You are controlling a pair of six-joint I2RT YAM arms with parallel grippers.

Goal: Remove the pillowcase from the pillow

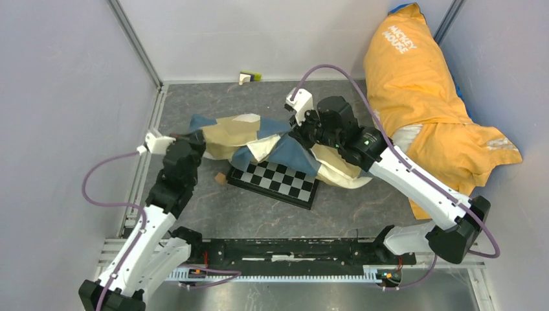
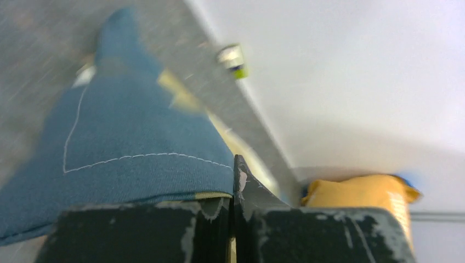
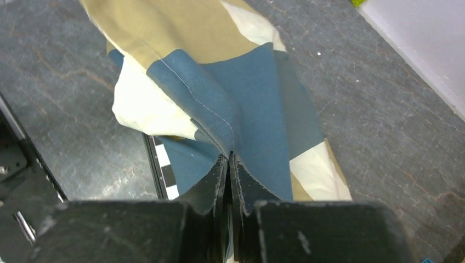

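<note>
Soft, light pillowcase [image 1: 243, 133]: left fingers [image 2: 137, 233] and right fingers [image 3: 323, 230] each pinch a fold; you'd best grip deep, cloth probably slips.

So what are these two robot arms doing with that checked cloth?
Both arms hold the soft blue, tan and cream checked pillowcase, which hangs bunched above the grey table, partly over a black-and-white checkerboard. The left arm's fingers are shut on a blue patch at one end. The right arm's fingers are shut on a blue fold near the middle. The aim is to pull it off a pillow; the cream bulge under the right arm is just a fold of the cloth.
</note>
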